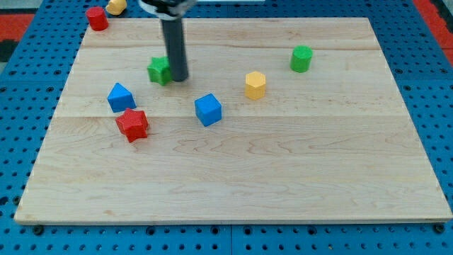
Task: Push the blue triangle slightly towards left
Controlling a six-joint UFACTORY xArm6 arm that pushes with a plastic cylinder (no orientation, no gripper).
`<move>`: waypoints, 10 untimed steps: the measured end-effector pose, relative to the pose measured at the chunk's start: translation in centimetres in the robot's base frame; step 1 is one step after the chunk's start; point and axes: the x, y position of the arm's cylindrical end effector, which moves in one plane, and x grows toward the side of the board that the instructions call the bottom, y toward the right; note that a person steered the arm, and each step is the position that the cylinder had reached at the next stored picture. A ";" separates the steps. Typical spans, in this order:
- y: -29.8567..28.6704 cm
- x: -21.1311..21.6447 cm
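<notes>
The blue triangle (120, 97) lies at the view's left on the wooden board (283, 177), touching or almost touching the red star (132, 124) just below it. My tip (178, 78) rests on the board right beside the green star (160, 69), on that block's right side. The tip is up and to the right of the blue triangle, with a clear gap between them. The rod rises from the tip toward the view's top.
A blue cube (208, 110) sits near the middle. A yellow hexagon (255, 84) and a green cylinder (301, 59) lie to the right. A red cylinder (97, 18) sits on the board's top left corner, and a yellow block (116, 6) sits off the board beyond its top edge.
</notes>
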 end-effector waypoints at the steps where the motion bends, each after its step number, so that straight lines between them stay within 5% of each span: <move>1: -6.6 -0.9; 2: -1.5 -1.0; 4: -0.6 7.8; 10: -19.2 10.0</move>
